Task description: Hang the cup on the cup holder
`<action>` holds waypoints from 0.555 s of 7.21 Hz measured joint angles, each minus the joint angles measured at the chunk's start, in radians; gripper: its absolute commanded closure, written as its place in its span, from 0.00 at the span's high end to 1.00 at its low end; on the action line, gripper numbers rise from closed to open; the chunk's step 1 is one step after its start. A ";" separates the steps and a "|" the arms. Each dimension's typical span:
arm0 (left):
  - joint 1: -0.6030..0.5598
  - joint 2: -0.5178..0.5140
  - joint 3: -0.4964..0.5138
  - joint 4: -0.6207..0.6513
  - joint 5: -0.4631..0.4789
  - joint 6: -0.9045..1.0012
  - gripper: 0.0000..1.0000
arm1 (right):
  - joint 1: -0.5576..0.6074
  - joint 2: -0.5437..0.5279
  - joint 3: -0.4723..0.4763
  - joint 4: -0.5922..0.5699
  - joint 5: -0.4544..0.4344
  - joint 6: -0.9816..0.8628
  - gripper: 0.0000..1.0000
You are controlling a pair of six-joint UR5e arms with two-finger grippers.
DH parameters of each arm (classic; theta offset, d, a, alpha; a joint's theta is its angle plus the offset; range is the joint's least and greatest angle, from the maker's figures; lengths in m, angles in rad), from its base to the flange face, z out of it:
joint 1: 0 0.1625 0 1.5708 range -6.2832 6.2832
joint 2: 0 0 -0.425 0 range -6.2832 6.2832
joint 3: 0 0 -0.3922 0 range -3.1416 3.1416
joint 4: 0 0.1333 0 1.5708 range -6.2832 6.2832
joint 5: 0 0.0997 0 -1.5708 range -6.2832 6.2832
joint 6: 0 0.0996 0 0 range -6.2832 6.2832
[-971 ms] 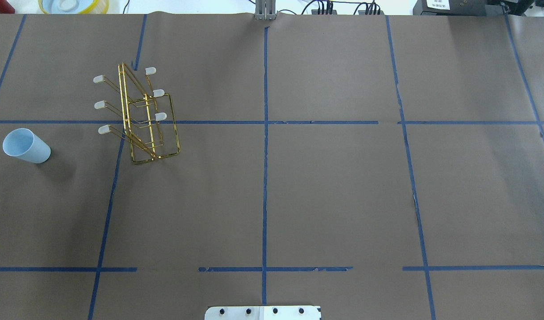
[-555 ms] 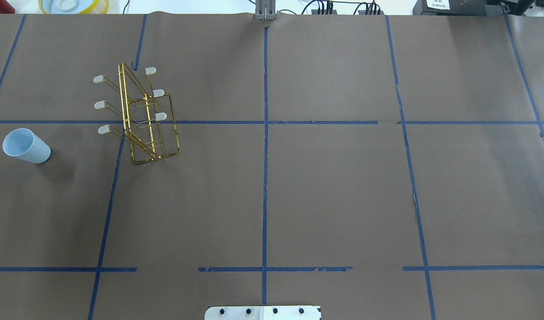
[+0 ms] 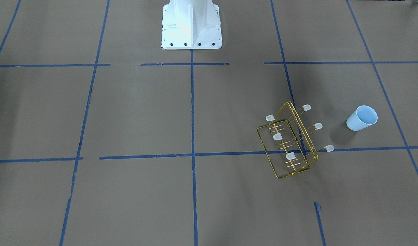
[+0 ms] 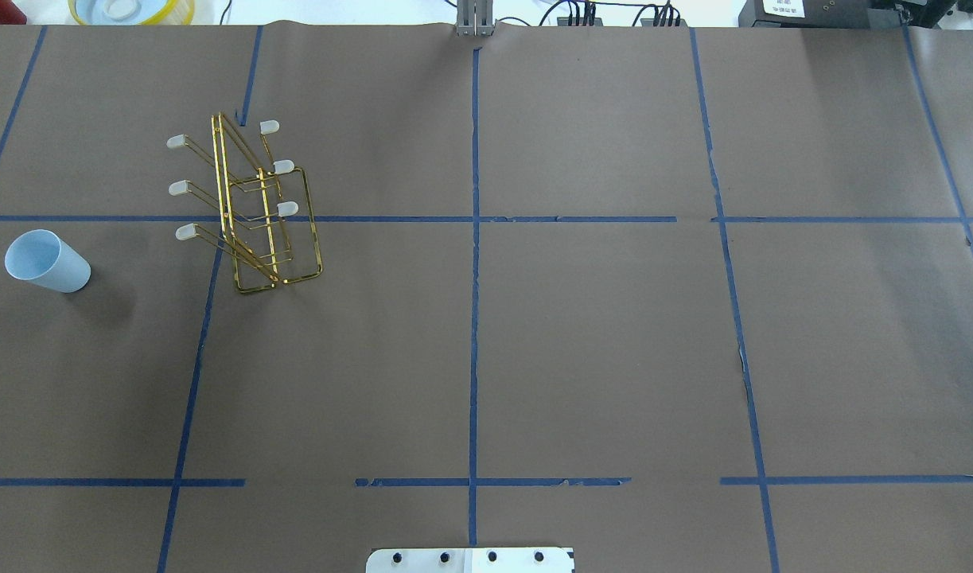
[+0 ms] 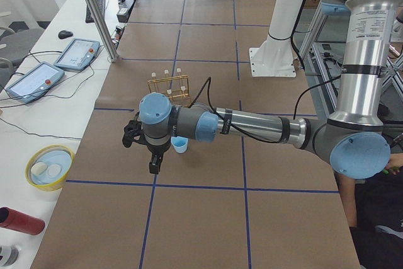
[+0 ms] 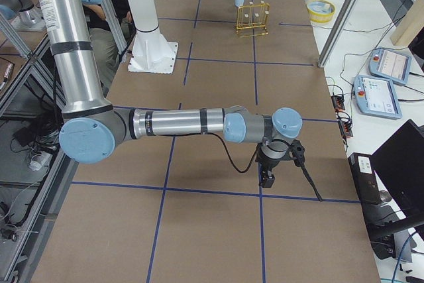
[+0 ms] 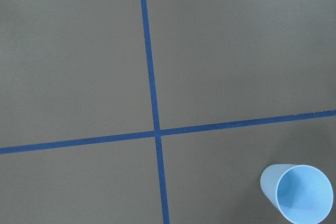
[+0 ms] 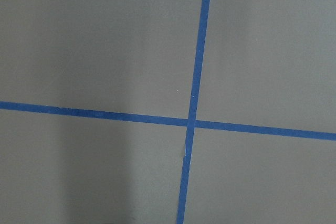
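The pale blue cup [image 4: 47, 263] stands upright, mouth up, on the brown table at the far left; it also shows in the front view [image 3: 361, 118] and at the lower right of the left wrist view [image 7: 296, 192]. The gold wire cup holder [image 4: 255, 211] stands to its right with bare white-capped prongs, also in the front view [image 3: 291, 143]. My left gripper [image 5: 154, 162] hangs above the table near the cup [image 5: 180, 145]; I cannot tell if it is open. My right gripper [image 6: 267, 178] hangs over the far right of the table; I cannot tell its state.
A yellow-rimmed bowl [image 4: 132, 9] sits beyond the table's far left edge. The white robot base [image 3: 191, 24] stands at the near middle edge. A metal post [image 5: 94, 11] and control tablets [image 5: 31, 80] stand beside the table. Blue tape lines cross the brown paper.
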 measured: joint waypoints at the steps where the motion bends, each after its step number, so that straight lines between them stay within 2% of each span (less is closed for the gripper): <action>1: 0.015 0.000 -0.016 -0.049 0.002 -0.063 1.00 | 0.000 0.000 0.000 0.000 0.000 0.000 1.00; 2: 0.042 0.003 -0.041 -0.108 0.018 -0.148 1.00 | 0.000 0.000 0.000 0.000 0.000 0.000 1.00; 4: 0.127 0.034 -0.103 -0.259 0.112 -0.353 1.00 | 0.000 0.000 0.000 0.000 0.000 0.000 1.00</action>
